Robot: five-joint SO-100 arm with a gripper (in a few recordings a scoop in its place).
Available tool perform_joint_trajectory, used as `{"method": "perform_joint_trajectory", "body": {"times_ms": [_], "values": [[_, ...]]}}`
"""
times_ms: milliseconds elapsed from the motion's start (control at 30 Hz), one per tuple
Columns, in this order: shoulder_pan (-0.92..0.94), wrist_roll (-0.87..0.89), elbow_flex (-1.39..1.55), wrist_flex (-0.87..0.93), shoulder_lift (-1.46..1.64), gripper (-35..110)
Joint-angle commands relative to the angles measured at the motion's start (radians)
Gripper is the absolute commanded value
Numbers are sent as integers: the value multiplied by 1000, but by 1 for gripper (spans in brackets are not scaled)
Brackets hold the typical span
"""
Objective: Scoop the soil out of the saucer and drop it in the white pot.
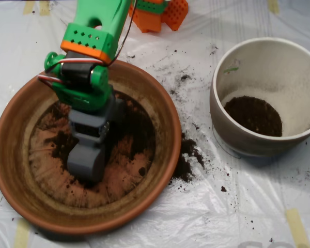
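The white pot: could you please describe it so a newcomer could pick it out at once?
Start at the big terracotta saucer on the left and look right, past the spilled soil on the plastic sheet. The white pot stands there, apart from it: cream, deep, thick-rimmed, with soil at its bottom.

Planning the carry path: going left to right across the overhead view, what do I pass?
Saucer with the claw inside it → spilled soil on the plastic sheet → white pot with soil in its bottom.

text: none legible | labels: none | brands: none | numbers: none | signs: none
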Motion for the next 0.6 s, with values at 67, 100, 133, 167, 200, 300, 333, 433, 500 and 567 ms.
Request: {"method": "perform_joint_trajectory", "body": {"times_ms": [67,100,133,167,200,300,333,433,500,567], "values": [[0,-15,160,-71,175,24],[-2,-18,192,-87,201,24],[-2,-20,225,-101,227,23],[-2,-25,259,-115,253,22],[-2,-29,302,-138,285,22],[3,-43,440,-218,385,19],[6,-44,480,-245,414,17],[17,-44,543,-278,471,10],[23,-41,554,-284,492,4],[20,-37,554,-276,514,0]]}}
